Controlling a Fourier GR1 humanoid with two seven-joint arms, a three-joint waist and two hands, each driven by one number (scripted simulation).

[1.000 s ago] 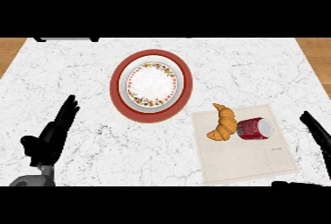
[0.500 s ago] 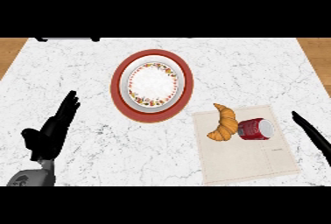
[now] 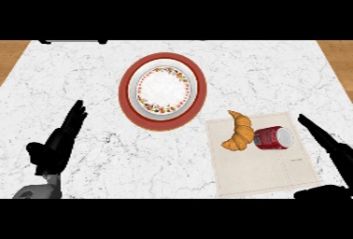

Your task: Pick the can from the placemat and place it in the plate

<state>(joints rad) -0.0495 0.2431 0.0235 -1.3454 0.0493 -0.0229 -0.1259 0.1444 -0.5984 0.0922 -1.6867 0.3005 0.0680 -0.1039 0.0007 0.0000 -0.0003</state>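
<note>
Fingers (image 3: pixel 314 130) of the right hand (image 3: pixel 334 149) straight, holding nothing, near the can (image 3: pixel 273 139); it lies sideways on the placemat (image 3: pixel 265 172), long axis across the view, pale end rightward; croissant (image 3: pixel 238 131) just beside its left; plate (image 3: pixel 163 88) well apart; left hand (image 3: pixel 59 142) open, lower left.

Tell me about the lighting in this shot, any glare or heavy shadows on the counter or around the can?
Head view: light is flat and even, no glare on the marble counter; the can and croissant on the placemat cast barely any shadow; the left robot hand and right robot hand read as plain black silhouettes.
</note>
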